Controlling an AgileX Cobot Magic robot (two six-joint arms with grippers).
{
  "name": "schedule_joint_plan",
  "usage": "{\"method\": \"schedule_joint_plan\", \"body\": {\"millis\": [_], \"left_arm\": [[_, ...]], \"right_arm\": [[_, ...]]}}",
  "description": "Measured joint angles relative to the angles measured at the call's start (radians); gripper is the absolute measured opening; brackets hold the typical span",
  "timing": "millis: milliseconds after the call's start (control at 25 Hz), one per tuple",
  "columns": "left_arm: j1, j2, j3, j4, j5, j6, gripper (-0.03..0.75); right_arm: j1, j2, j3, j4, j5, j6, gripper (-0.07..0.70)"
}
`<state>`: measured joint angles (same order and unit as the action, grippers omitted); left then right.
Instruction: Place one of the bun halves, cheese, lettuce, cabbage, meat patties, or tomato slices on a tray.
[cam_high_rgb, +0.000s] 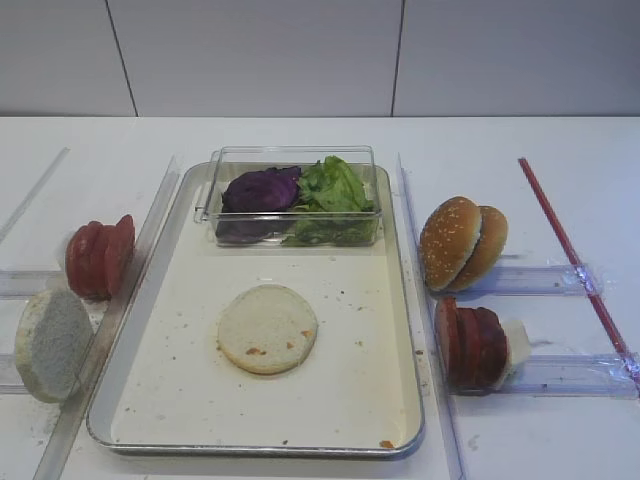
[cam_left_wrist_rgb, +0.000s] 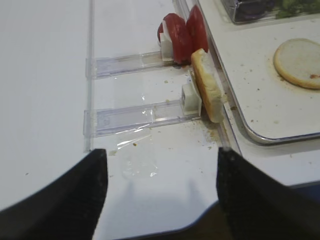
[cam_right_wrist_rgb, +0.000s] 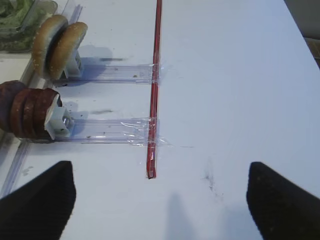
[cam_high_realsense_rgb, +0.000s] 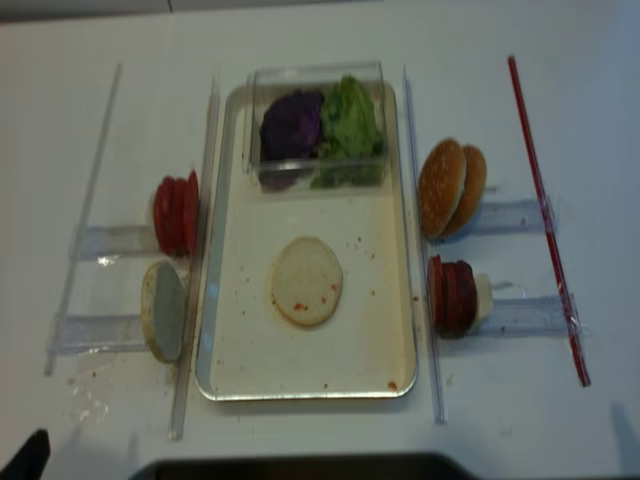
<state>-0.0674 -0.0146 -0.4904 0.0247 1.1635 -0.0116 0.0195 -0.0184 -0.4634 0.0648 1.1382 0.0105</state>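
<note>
A flat pale bun half (cam_high_rgb: 267, 328) lies on the floor of the metal tray (cam_high_rgb: 190, 385), near its middle. Another bun half (cam_high_rgb: 52, 343) stands on edge left of the tray, beside the tomato slices (cam_high_rgb: 98, 258). Cabbage (cam_high_rgb: 260, 190) and lettuce (cam_high_rgb: 335, 188) fill a clear box at the tray's far end. The meat patties (cam_high_rgb: 470, 343) stand on edge right of the tray. I cannot make out the cheese. My left gripper (cam_left_wrist_rgb: 161, 167) is open over bare table, near the standing bun half (cam_left_wrist_rgb: 207, 85). My right gripper (cam_right_wrist_rgb: 160, 182) is open and empty, right of the patties (cam_right_wrist_rgb: 27, 112).
Two sesame bun tops (cam_high_rgb: 462, 242) lean on a clear plastic holder rail (cam_high_rgb: 540, 280) at the right. A red strip (cam_high_rgb: 565, 240) runs along the table's right side. Clear rails (cam_left_wrist_rgb: 135, 115) also hold the left stacks. The table's front edge (cam_left_wrist_rgb: 210, 217) lies just under my left gripper.
</note>
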Motion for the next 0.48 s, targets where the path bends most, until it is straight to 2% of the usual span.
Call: {"method": "schedule_joint_plan", "body": {"millis": [480], "left_arm": [[0.0, 0.0, 0.0, 0.021, 0.002, -0.04, 0.428]], "right_arm": [[0.0, 0.0, 0.0, 0.0, 0.0, -0.002, 0.692]]}}
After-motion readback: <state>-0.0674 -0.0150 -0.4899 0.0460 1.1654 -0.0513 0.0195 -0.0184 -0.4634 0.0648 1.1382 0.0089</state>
